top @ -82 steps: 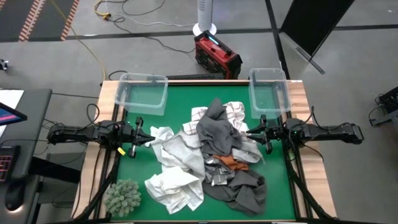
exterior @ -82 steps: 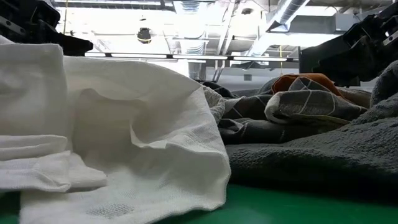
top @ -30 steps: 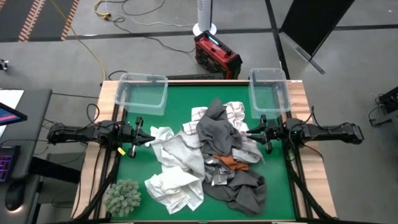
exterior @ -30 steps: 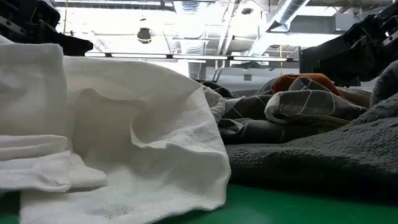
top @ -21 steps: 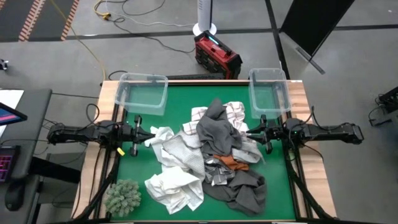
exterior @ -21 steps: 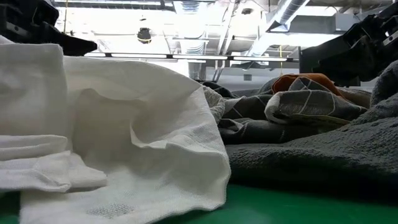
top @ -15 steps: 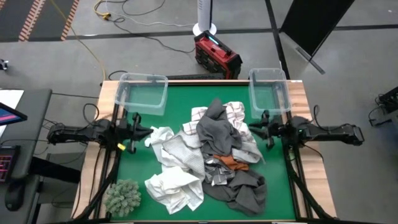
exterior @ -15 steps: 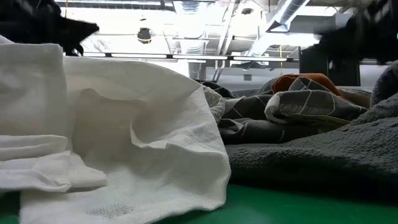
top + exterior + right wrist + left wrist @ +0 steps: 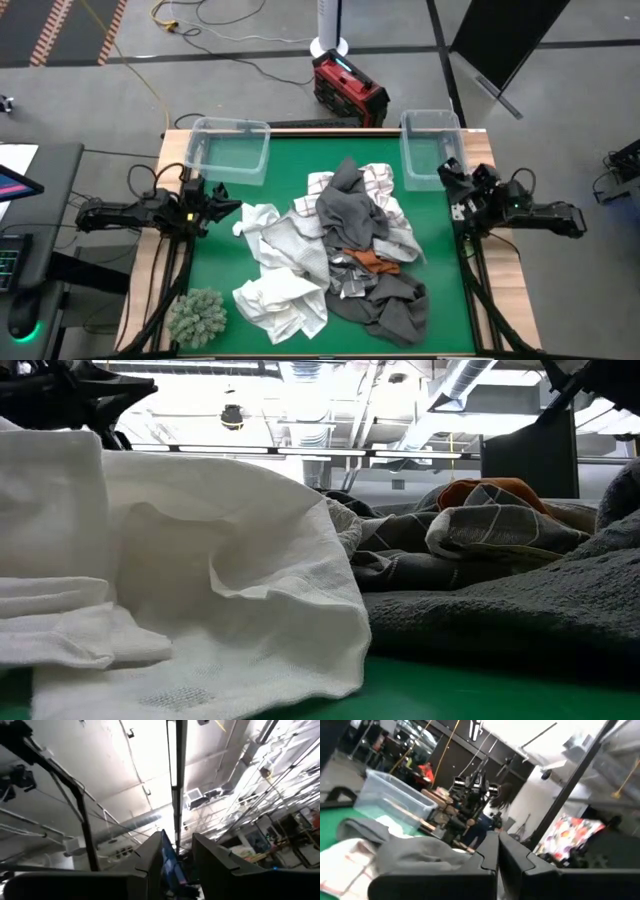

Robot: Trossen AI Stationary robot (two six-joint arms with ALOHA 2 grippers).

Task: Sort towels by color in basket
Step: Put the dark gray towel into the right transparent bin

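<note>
The towels lie in a loose heap on the green table: white ones (image 9: 275, 290) at the near left, a grey one (image 9: 350, 215) on top, a dark grey one (image 9: 395, 305) near the front, a rust-orange one (image 9: 368, 260) and a checked white one (image 9: 378, 180). In the low view the white towel (image 9: 200, 580) fills the foreground. My left gripper (image 9: 232, 206) hovers shut at the heap's left edge, tipped slightly upward. My right gripper (image 9: 445, 168) is raised at the table's right, pointing steeply up. Its fingers (image 9: 155, 855) stand apart with nothing between them.
Two clear plastic baskets stand at the far edge, one at the left (image 9: 230, 150) and one at the right (image 9: 432, 148). A fuzzy grey-green clump (image 9: 197, 317) sits at the near left corner. Bare green table (image 9: 285, 190) shows between the baskets and the heap.
Both grippers have risen away from the heap. My right gripper has tipped sharply upward and drawn back toward the right far basket. My left gripper has lifted a little, tipped up and rolled about its own axis. The towels have not moved.
</note>
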